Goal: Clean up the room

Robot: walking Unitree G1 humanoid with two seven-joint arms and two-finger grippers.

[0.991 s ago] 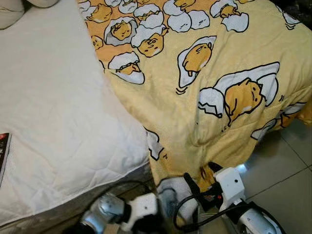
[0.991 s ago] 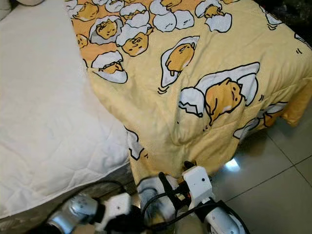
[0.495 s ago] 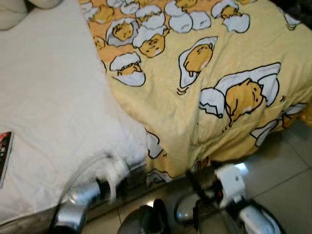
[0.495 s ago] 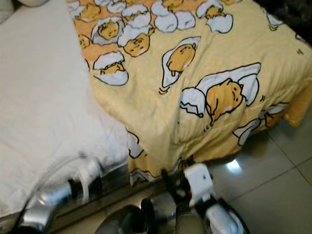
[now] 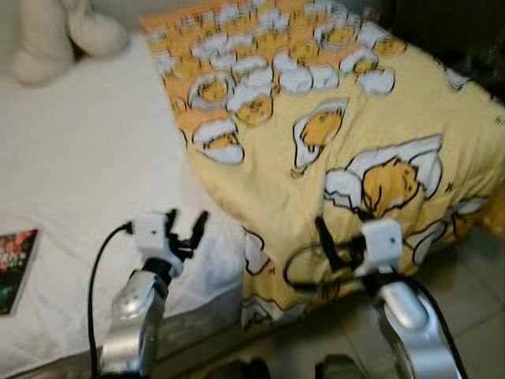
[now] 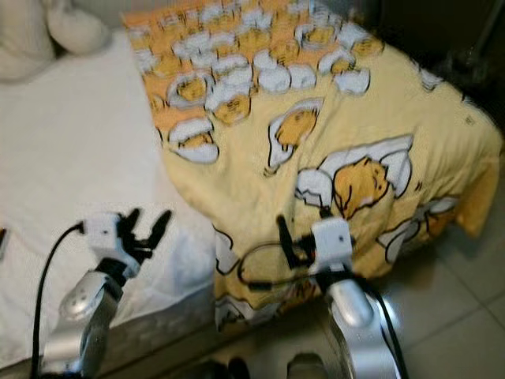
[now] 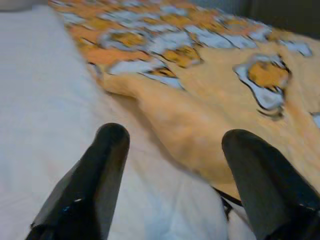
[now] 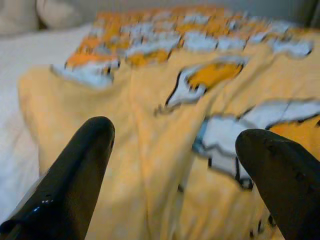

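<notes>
A bed with a white quilted mattress (image 5: pixel 71 181) stands on a pale tiled floor (image 5: pixel 465 276), and the views are somewhat blurred. Nearest the camera, the left gripper (image 5: pixel 183 229) hovers over the mattress's front part, just beside the edge of the yellow egg-print comforter (image 5: pixel 331 142), its two black fingers (image 7: pixel 95 170) spread apart and holding nothing. The right gripper (image 5: pixel 331 237) is raised in front of the comforter's hanging front corner, fingers (image 8: pixel 80 170) likewise spread wide and empty. A book (image 5: pixel 14 268) with a dark cover lies flat on the mattress, well apart from the comforter on the robot's left. The comforter covers the bed's right part, bunched along its left edge. Farthest back, a cream plush toy (image 5: pixel 63 35) rests at the bed's head, beside the comforter's far corner.
</notes>
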